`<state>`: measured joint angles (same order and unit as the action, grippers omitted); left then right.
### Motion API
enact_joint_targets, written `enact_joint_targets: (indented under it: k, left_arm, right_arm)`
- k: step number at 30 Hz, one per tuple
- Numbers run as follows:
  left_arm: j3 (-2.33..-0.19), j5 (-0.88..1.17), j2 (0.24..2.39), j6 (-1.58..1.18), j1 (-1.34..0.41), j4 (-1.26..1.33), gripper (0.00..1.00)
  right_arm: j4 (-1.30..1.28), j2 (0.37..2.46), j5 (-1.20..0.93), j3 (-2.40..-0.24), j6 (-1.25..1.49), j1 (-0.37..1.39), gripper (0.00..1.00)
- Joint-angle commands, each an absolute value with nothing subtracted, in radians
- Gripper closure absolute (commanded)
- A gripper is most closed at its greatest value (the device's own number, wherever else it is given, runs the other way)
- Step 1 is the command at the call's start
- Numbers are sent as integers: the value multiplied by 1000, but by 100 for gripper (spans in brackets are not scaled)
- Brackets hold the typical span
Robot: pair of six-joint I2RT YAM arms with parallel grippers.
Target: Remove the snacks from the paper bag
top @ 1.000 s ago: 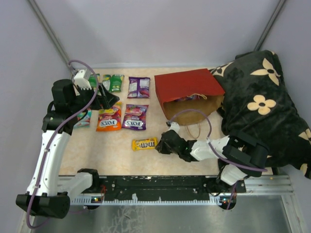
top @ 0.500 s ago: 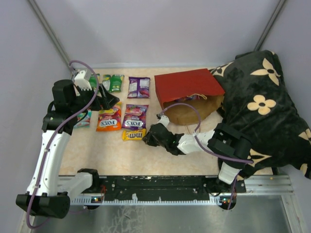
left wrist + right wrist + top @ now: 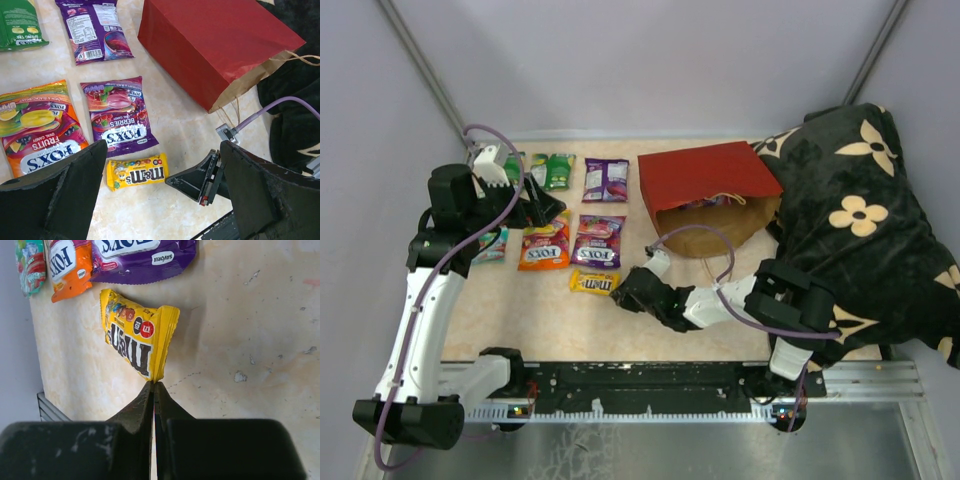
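Nearest to the arm bases, the right gripper point(image 3: 618, 290) lies low over the table point(image 3: 540, 320) with its jaws pressed flat together; its tips meet the end seam of the yellow packet point(image 3: 595, 282), and a sliver of that seam is pinched. That packet lies out of the bag, directly to the left of the tips; its long axis runs left to right across the table, roughly in line with the fingers, and the jaws must open before a pull back to the right can leave it there. Just beyond it sits the purple packet point(image 3: 598, 242), with the orange packet point(image 3: 544, 245) beside that on the left; more packets lie in a row farther back. Above that left-hand cluster the left gripper point(image 3: 548, 207) hangs with its jaws spread wide and nothing between them. Farther back and to the right, the paper bag point(image 3: 705, 180) lies on its side, red face up, mouth turned toward the near edge, resting against the black pillow point(image 3: 860, 220); something colourful shows inside the mouth, so the emptying seems unfinished. The right gripper is the nearer one to that mouth, which lies behind it and to its right.
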<state>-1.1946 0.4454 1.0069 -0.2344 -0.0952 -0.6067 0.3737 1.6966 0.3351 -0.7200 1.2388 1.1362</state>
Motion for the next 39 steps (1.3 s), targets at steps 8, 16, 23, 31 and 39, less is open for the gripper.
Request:
enact_joint_targets:
  k: [8, 16, 23, 31, 39]
  left_arm:
    - [-1177, 439, 997, -218, -89, -608, 0]
    - [-1122, 454, 1002, -221, -89, -565, 0]
    - [-1089, 515, 1021, -248, -89, -495, 0]
    - [-1043, 542, 1015, -261, -89, -453, 0]
    - [-1032, 551, 1016, -270, -90, -443, 0]
  right_arm:
    - [276, 1497, 461, -685, 1076, 1137, 17]
    - [88, 950, 584, -497, 871, 1124, 1]
    - [-100, 535, 279, -306, 878, 730, 2]
    - [250, 745, -304, -234, 964, 139, 16]
    - [799, 1214, -237, -294, 1258, 139, 30]
